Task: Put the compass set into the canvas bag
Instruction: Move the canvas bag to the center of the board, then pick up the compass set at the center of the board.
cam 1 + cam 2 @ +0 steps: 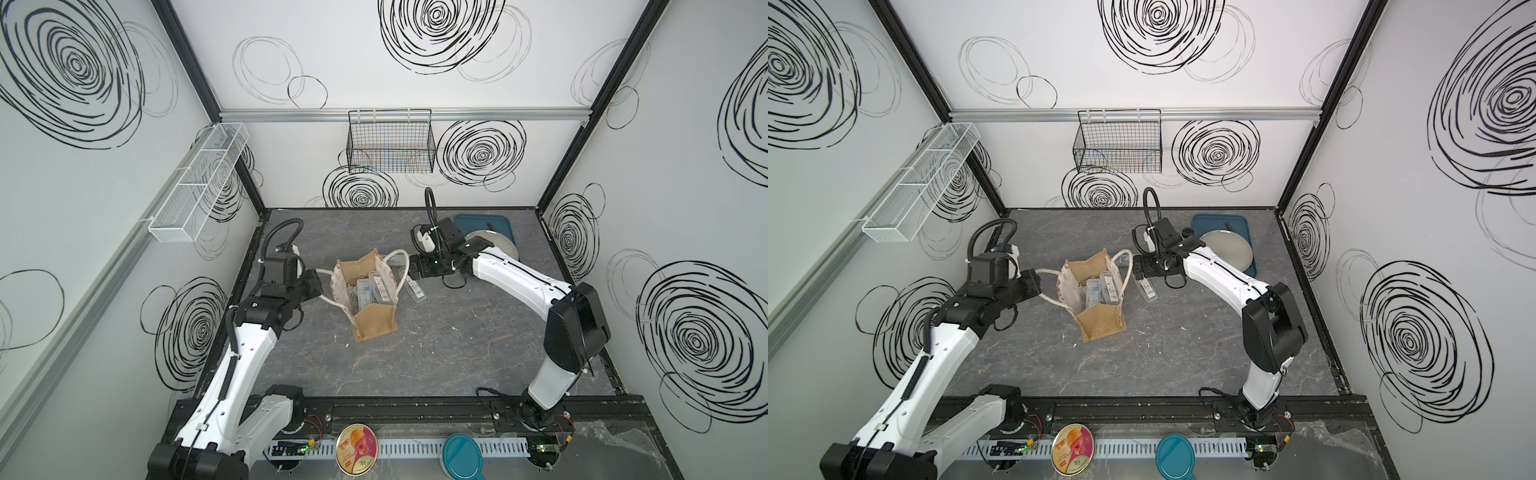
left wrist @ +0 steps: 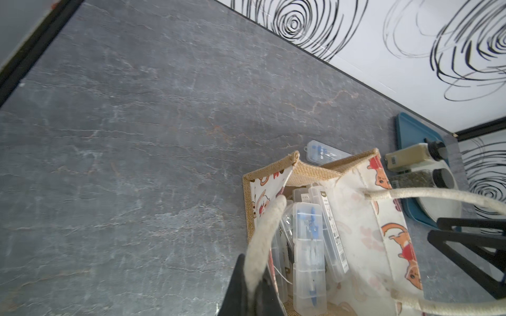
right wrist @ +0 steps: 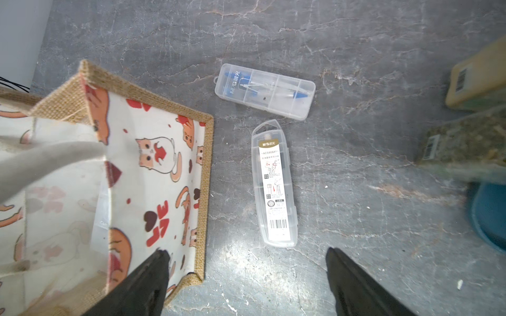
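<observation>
Top views both show the bag upright on the desk.

Left wrist: your left claw is clamped on a handle; pull gently so the mouth gapes.

Right wrist: your right claw stands apart near the labelled case, which lies just beside the bag; pinch across its narrow width.

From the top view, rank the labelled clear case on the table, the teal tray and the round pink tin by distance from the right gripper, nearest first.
1. The labelled clear case: on the table, right by the right gripper.
2. The teal tray: back corner, behind that arm.
3. The round pink tin: front edge, clearly farthest.
</observation>
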You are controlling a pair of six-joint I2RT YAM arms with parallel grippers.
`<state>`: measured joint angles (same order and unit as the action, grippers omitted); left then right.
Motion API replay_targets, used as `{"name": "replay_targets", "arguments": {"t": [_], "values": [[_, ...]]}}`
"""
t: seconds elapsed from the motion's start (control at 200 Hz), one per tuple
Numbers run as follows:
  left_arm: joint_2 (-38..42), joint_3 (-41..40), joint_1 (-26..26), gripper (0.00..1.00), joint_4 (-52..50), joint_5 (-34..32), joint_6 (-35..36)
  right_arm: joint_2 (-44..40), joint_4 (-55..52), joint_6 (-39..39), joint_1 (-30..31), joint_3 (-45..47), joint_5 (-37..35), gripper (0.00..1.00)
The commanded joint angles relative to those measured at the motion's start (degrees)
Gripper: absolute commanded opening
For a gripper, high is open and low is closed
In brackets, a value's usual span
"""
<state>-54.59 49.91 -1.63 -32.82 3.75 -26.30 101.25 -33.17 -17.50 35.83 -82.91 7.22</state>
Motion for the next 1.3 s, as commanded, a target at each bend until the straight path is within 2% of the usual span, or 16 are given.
{"name": "replay_targets", "arguments": {"t": [0.0, 0.12, 0.355, 0.57, 0.735, 1.006, 1.156, 1.296], "values": [[1.09, -0.52, 3.26, 0.05, -1.96, 2.29, 3.9, 1.84, -5.26, 1.42, -0.23, -2.12, -1.33, 0.93], [1.81, -0.87, 4.7, 0.13, -2.73, 2.83, 4.81, 3.99, -5.54, 2.13, -1.02, -2.6, -1.07, 0.93], [2.29, -1.43, 4.96, 0.22, -3.22, 2.44, 4.82, 9.0, -4.11, 4.78, -2.94, -2.6, 0.76, 0.9], [3.53, -1.0, 4.1, 0.45, -3.91, 2.17, 5.07, 17.67, -7.52, 7.38, -2.32, -7.76, 1.98, 0.84], [4.75, 0.34, 2.11, 0.55, -5.28, -0.22, 5.29, 21.43, -8.54, 8.09, -1.74, -10.72, 2.97, 0.82], [4.89, 2.03, -1.15, 0.6, -6.6, -3.69, 4.87, 27.48, -12.45, 9.06, -1.22, -16.48, 1.29, 0.78], [5.32, 2.11, -1.62, 0.61, -6.82, -4.48, 4.5, 27.49, -12.88, 8.4, 0.16, -17.45, -1.04, 0.84], [5.64, 2.03, -1.63, 0.62, -6.78, -4.85, 4.33, 28.26, -13.54, 7.74, 1.2, -18.67, -1.54, 0.84]]}}
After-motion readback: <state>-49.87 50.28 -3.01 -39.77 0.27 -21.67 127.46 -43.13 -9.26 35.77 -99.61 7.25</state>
